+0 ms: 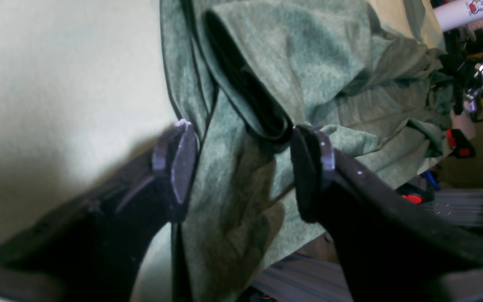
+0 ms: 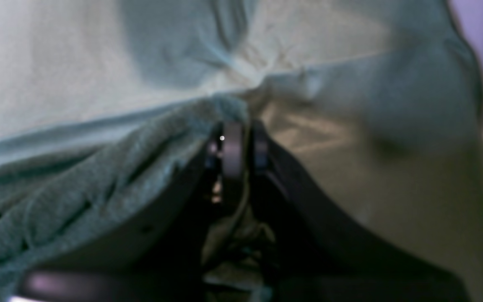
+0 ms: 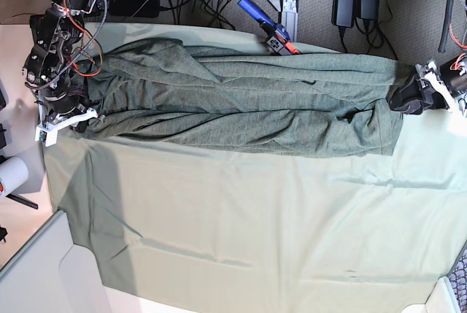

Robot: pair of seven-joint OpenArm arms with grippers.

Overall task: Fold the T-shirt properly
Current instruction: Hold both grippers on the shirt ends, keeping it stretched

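The T-shirt (image 3: 241, 109), dark heathered grey-green, lies stretched in a long wrinkled band across the far half of the table. At its left end in the base view my right gripper (image 3: 76, 112) is shut on a bunched edge of it. The right wrist view shows the fingers (image 2: 233, 147) pressed together with the T-shirt (image 2: 78, 188) gathered into them. At the other end my left gripper (image 3: 405, 98) stands open. In the left wrist view its jaws (image 1: 245, 167) straddle a rolled fold of the T-shirt (image 1: 308, 63) without closing on it.
The pale mint table cloth (image 3: 255, 218) covers the near half of the table. A blue and red tool (image 3: 266, 25) lies at the far edge behind the shirt. Cables and power bricks sit on the floor beyond. A white roll (image 3: 11, 174) stands off the table's left side.
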